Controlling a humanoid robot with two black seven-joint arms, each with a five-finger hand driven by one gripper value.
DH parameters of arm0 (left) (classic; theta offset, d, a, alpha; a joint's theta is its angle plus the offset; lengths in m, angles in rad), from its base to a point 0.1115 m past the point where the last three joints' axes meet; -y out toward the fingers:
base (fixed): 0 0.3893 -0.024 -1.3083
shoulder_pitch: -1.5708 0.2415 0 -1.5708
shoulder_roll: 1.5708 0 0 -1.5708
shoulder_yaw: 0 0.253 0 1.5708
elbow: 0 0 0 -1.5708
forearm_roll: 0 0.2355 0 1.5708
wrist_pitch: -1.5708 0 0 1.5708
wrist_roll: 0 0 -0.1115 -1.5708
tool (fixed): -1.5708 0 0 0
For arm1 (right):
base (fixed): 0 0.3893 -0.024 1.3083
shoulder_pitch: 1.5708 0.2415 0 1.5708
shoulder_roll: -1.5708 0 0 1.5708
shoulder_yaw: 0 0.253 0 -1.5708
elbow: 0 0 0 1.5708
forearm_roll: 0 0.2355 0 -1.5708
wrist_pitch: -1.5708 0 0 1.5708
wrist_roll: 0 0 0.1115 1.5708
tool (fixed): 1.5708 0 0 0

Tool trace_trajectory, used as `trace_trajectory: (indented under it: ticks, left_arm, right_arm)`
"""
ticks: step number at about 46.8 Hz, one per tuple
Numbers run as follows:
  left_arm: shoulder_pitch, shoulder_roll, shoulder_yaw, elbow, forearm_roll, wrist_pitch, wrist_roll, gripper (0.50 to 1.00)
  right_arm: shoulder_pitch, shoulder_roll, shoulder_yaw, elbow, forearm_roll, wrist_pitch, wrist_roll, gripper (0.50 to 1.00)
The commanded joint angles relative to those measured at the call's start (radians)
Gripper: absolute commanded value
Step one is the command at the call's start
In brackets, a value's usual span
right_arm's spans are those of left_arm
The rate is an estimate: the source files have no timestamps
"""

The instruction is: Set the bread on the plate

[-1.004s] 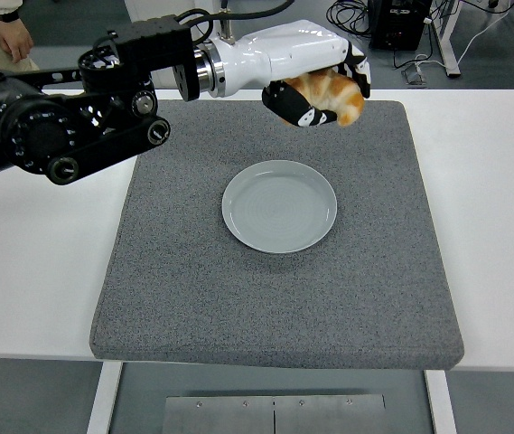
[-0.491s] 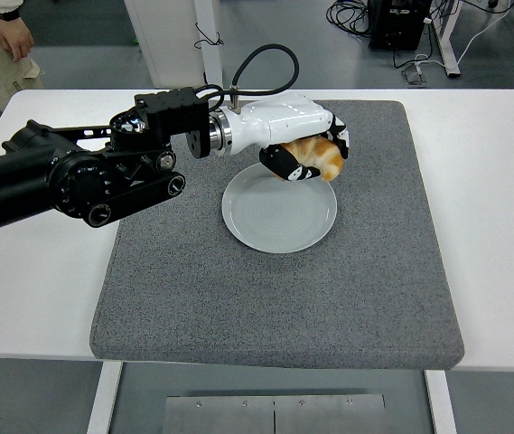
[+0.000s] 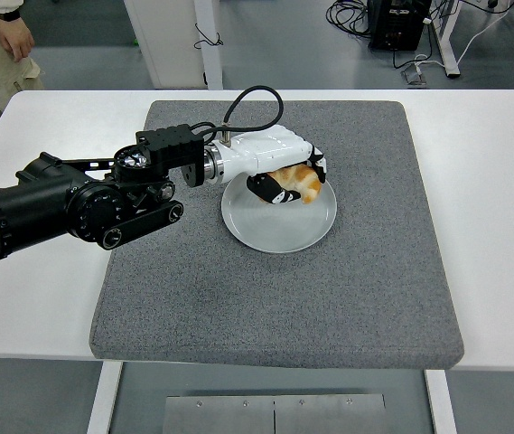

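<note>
Over the plate: the bread (image 3: 300, 181) is held low above the far half of the grey plate (image 3: 275, 231), at the middle of the grey mat (image 3: 284, 289).
Left hand: the left hand (image 3: 284, 179) is clamped on the bread, fingers curled beneath it.
Change: within a second, the bread has been carried down from high over the mat's far edge.
Contact: whether the bread touches the plate cannot be told.
Outlook: release is judged to be what is left.
Background: a person (image 3: 4, 45) is seen at the top left.
</note>
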Motion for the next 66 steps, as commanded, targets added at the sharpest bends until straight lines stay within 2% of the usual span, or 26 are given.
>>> trace_trajectory:
  ticks: [1,9,20,37,39,40,43,49,53,60,66]
  left_arm:
    - [0.013,-0.004,0.004,0.009,0.0,0.002,0.0,0.5]
    - [0.046,-0.033,0.008,0.058,0.001,0.011,-0.009,0.5]
    - [0.081,-0.036,0.028,0.061,-0.002,0.029,-0.011,0.5]
    - [0.078,-0.033,0.027,0.063,-0.013,0.026,-0.014,0.5]
    - [0.078,-0.033,0.027,0.061,-0.013,0.025,-0.015,0.819]
    - [0.078,-0.033,0.027,0.061,-0.013,0.025,-0.017,0.902]
    - [0.075,-0.026,0.025,0.047,-0.013,0.019,-0.035,0.969]
    - [0.081,-0.019,0.027,0.047,-0.014,0.019,-0.098,0.972]
    - [0.078,-0.009,0.024,0.047,-0.016,0.02,-0.119,0.972]
    - [0.063,0.016,0.018,0.047,-0.094,0.02,-0.123,0.972]
    - [0.006,0.06,0.021,0.018,-0.193,0.011,-0.124,0.972]
  right_arm:
    - [0.0,0.0,0.0,0.0,0.0,0.0,0.0,1.0]
    - [0.0,0.0,0.0,0.0,0.0,0.0,0.0,1.0]
    - [0.0,0.0,0.0,0.0,0.0,0.0,0.0,1.0]
    - [0.0,0.0,0.0,0.0,0.0,0.0,0.0,1.0]
    - [0.0,0.0,0.0,0.0,0.0,0.001,0.0,1.0]
    - [0.0,0.0,0.0,0.0,0.0,0.0,0.0,1.0]
    - [0.0,0.0,0.0,0.0,0.0,0.001,0.0,1.0]
    - [0.0,0.0,0.0,0.0,0.0,0.0,0.0,1.0]
    - [0.0,0.0,0.0,0.0,0.0,0.0,0.0,1.0]
    - [0.0,0.0,0.0,0.0,0.0,0.001,0.0,1.0]
    - [0.0,0.0,0.0,0.0,0.0,0.0,0.0,1.0]
